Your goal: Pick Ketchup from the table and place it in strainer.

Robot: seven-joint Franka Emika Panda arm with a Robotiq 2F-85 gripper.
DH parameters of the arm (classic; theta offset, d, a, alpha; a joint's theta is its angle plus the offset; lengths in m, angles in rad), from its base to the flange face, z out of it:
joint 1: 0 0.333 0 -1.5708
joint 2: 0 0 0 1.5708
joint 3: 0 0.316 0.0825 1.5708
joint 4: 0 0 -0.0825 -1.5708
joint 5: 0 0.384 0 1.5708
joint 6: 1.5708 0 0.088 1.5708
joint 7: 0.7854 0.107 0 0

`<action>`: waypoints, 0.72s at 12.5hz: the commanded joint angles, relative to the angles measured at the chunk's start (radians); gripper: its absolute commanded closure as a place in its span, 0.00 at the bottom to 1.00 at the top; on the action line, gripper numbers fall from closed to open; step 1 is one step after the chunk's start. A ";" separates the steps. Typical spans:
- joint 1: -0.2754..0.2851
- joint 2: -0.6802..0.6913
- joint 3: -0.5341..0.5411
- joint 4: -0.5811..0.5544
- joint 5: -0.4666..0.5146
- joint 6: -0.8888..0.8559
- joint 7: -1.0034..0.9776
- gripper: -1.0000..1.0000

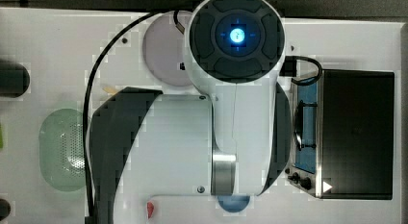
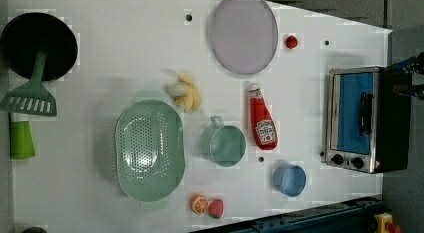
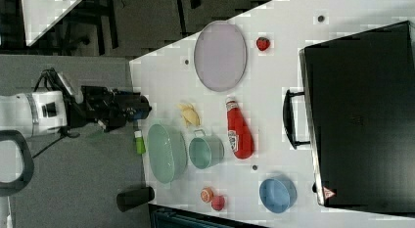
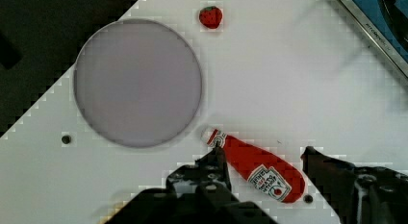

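Overhead, the arm's bulky white body [image 1: 192, 142] hides most of the white surface [image 1: 48, 46] in the top view, while the left view lays everything bare: the boxy metal toaster oven [image 2: 357, 118] at the left view's right, then the oval, perforated, translucent green strainer [image 2: 149, 150], the smooth grey plate [image 2: 244, 33], and the glossy red ketchup [image 2: 261, 120] lying flat between a green mug [image 2: 223, 144] and the oven. In the wrist view the pincer [image 4: 269, 178] hangs wide above the bottle, empty.
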 commanded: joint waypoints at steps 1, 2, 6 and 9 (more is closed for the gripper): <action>-0.102 -0.142 0.054 -0.104 0.034 -0.123 0.042 0.21; -0.101 -0.141 0.055 -0.123 0.034 -0.122 0.041 0.10; -0.089 -0.128 0.073 -0.239 0.034 -0.048 -0.071 0.00; -0.086 -0.116 0.101 -0.345 0.034 0.023 -0.256 0.00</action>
